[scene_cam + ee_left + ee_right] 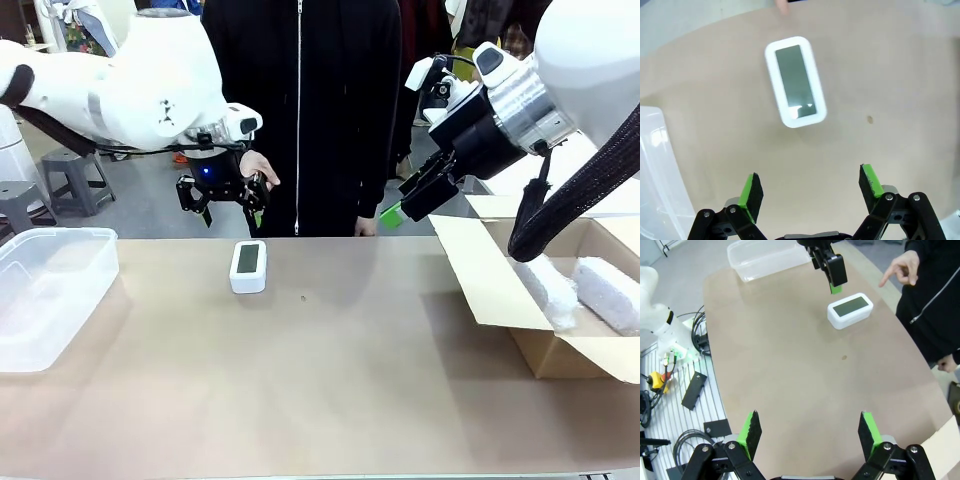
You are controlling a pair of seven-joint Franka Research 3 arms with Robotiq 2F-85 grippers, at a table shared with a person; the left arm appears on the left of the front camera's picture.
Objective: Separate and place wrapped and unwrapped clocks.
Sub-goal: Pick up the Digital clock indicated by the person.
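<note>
Two wrapped bundles [580,290] already lie in the cardboard box [560,350] at right; the bare clock [248,266] remains mid-table, left gripper [228,200] wide above it; right gripper [807,435] wide, empty.

glossy-screened plastic clock [248,266] — matt table [300,380], translucent plastic tub [50,290], cardboard box [560,350].

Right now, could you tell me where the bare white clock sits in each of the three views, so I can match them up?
Front view: bare white clock lies flat on the table, left of centre, below the open left gripper.
Left wrist view: upper middle, ahead of the open fingers.
Right wrist view: upper right of centre, beside the left gripper's green pad.
Shared landmark: the small dark speck on the table beside the clock.
</note>
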